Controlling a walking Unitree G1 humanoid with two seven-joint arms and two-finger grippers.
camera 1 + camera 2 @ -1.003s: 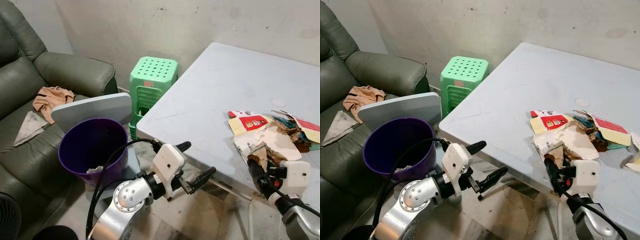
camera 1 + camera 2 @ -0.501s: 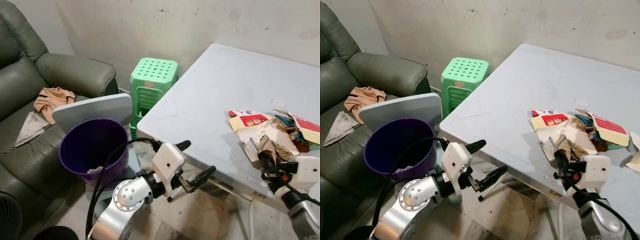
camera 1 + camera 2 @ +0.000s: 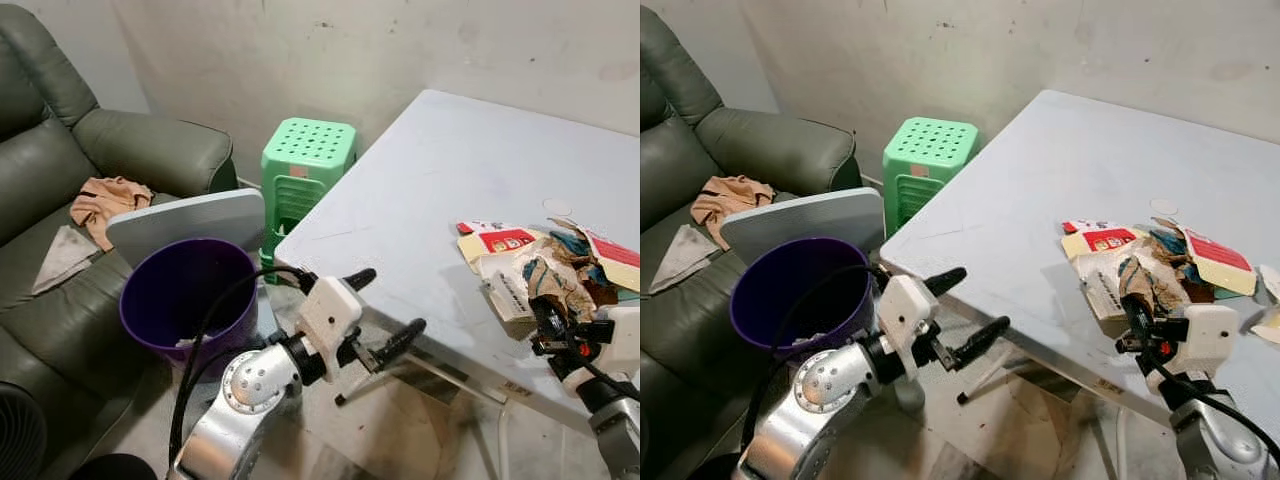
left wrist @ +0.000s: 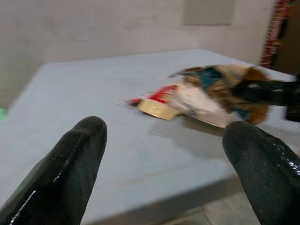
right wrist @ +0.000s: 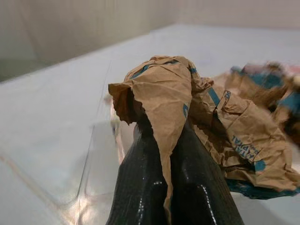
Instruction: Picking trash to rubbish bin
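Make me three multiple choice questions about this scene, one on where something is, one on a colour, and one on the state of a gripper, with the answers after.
1. Where is the green stool?
A. On the table
B. Between the sofa and the table, by the wall
C. Inside the bin

2. What colour is the rubbish bin?
A. Purple
B. Yellow
C. White

3. What is the right gripper doing?
A. Hanging open over the floor
B. Shut on the crumpled brown paper
C. Resting in the bin

Answers:
1 B, the stool stands on the floor beside the table and the sofa.
2 A, its wall is purple.
3 B, the right wrist view shows the brown paper pinched between the fingers.
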